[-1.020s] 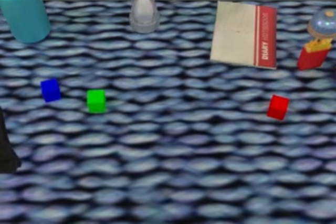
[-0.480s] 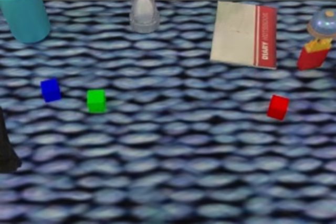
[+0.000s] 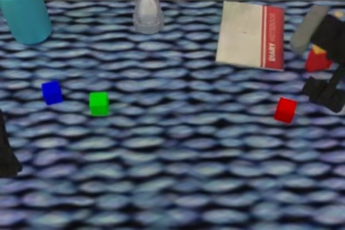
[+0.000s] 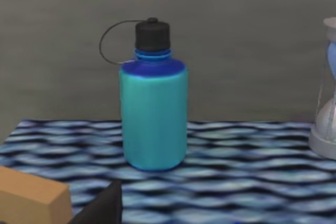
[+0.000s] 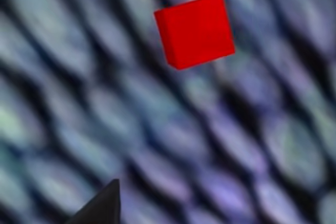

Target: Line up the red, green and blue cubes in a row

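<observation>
The red cube [image 3: 284, 110] rests on the patterned cloth at the right; in the right wrist view the red cube [image 5: 195, 30] lies ahead of one dark fingertip [image 5: 107, 203]. My right gripper [image 3: 325, 93] hovers just right of it, open and holding nothing. Far over at the left, the green cube [image 3: 98, 103] and the blue cube [image 3: 52, 92] sit close together, a small gap between them. Parked at the left edge, my left gripper [image 3: 6, 157] is open and holds nothing.
Along the back stand a teal bottle [image 3: 24, 9], an hourglass [image 3: 147, 4] and a white notebook with a red spine [image 3: 250, 35]. A red-and-yellow toy [image 3: 317, 60] is partly hidden behind the right arm. A tan block [image 4: 31, 200] shows in the left wrist view.
My right arm has come into the top view from the right edge, covering the toy's dome, and now hangs beside the red cube. The cubes and the left arm have not moved.
</observation>
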`<act>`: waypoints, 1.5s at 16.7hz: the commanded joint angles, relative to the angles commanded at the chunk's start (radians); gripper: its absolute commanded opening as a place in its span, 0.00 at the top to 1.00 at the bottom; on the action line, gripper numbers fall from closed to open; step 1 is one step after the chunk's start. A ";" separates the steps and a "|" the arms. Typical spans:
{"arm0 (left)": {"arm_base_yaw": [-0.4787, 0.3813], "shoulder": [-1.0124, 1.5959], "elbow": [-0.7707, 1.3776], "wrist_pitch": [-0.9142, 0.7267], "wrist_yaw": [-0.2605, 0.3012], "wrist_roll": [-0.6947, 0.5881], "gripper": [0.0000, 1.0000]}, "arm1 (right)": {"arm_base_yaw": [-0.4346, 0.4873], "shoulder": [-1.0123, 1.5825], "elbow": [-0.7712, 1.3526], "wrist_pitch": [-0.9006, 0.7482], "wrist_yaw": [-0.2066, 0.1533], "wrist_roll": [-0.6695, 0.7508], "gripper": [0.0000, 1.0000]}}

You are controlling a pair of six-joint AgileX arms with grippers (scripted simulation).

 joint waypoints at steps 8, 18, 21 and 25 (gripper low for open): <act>0.000 0.000 0.000 0.000 0.000 0.000 0.00 | 0.054 0.425 0.367 -0.207 -0.001 -0.192 0.00; 0.000 0.000 0.000 0.000 0.000 0.000 0.00 | 0.055 0.471 0.334 -0.138 0.000 -0.200 0.00; 0.000 0.000 0.000 0.000 0.000 0.000 0.00 | 0.056 0.527 0.269 -0.002 0.000 -0.197 0.00; 0.000 0.000 0.000 0.000 0.000 0.000 0.00 | 0.057 0.569 0.223 0.075 0.001 -0.196 0.00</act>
